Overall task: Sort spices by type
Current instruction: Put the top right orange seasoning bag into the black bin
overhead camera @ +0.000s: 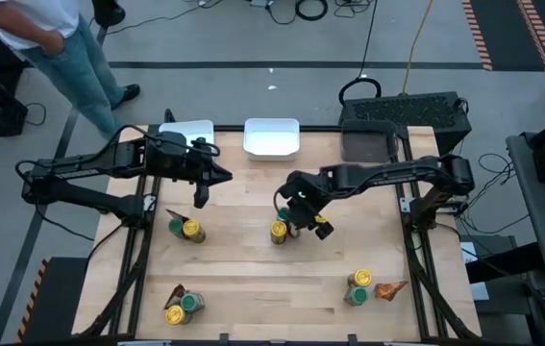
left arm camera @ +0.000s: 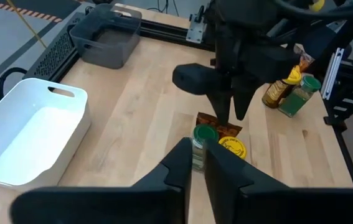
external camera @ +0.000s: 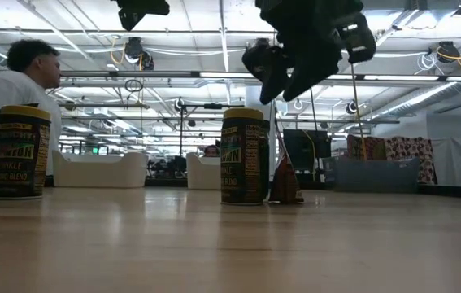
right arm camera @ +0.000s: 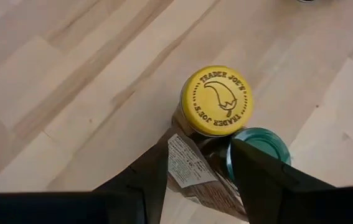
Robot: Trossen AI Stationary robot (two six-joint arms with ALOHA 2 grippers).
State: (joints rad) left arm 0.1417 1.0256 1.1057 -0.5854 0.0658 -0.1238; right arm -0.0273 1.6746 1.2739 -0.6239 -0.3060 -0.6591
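Note:
The spices stand in several small groups on the wooden table. In the middle group, a yellow-lidded jar (right arm camera: 216, 99), a green-lidded jar (right arm camera: 260, 146) and a brown packet (right arm camera: 192, 168) stand close together. My right gripper (overhead camera: 301, 219) hangs open just above this group, pointing steeply down. Its fingers are on either side of the packet's top and touch nothing. In the low view it (external camera: 283, 77) is clear above the jar (external camera: 242, 155) and the packet (external camera: 283, 175). My left gripper (overhead camera: 199, 195) is raised at the far left, open by a narrow gap, with nothing in it.
Other groups of spices stand at the left (overhead camera: 185, 229), near left (overhead camera: 184, 306) and near right (overhead camera: 363, 286). Two white trays (overhead camera: 272, 137) (overhead camera: 187, 132) and a dark bin (overhead camera: 368, 144) sit along the far edge. A person (overhead camera: 51, 38) stands beyond the far left corner.

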